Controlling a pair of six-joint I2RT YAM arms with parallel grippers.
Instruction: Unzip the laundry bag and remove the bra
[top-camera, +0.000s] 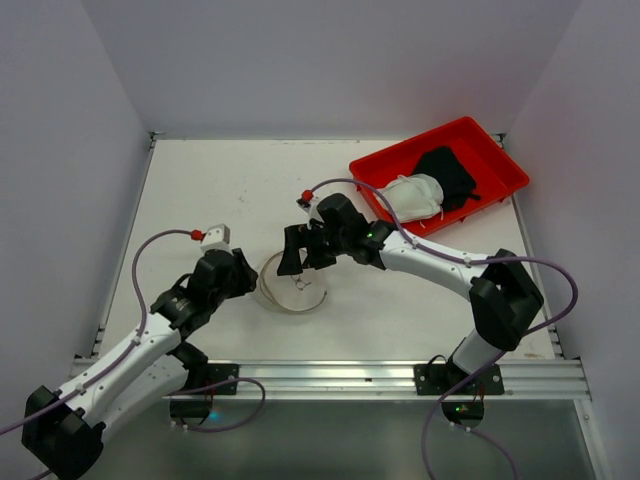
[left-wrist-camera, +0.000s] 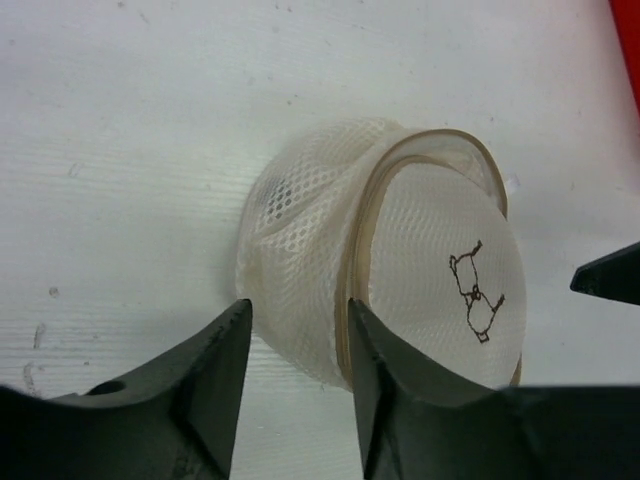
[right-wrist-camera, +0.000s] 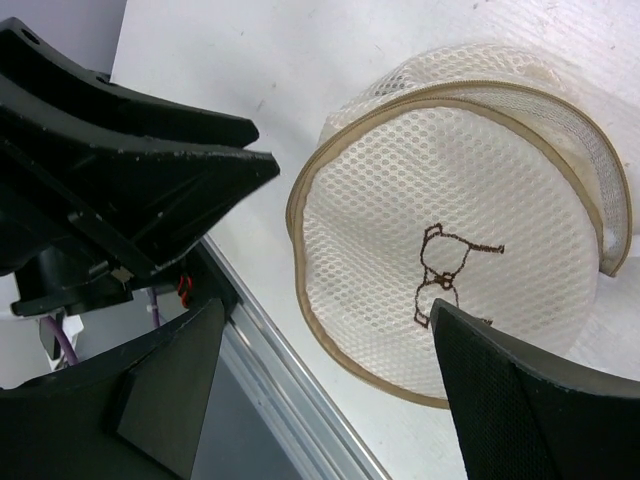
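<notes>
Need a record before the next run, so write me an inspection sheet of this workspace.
Surface: white table, lightly scuffed.
Job's things: laundry bag between the claws, marked end upward; contents cannot be told.
Clutter: red tray at far right, holding a white item and black cloth.
Grippers: left claw open, straddling the bag's mesh wall; right claw open above its marked end.
Cables: purple cables loop off both arms, clear of the bag.
Surroundings: pale walls on three sides; metal rail at near edge.

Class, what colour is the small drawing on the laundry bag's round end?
The drawing is dark brown; right wrist view shows it best.
</notes>
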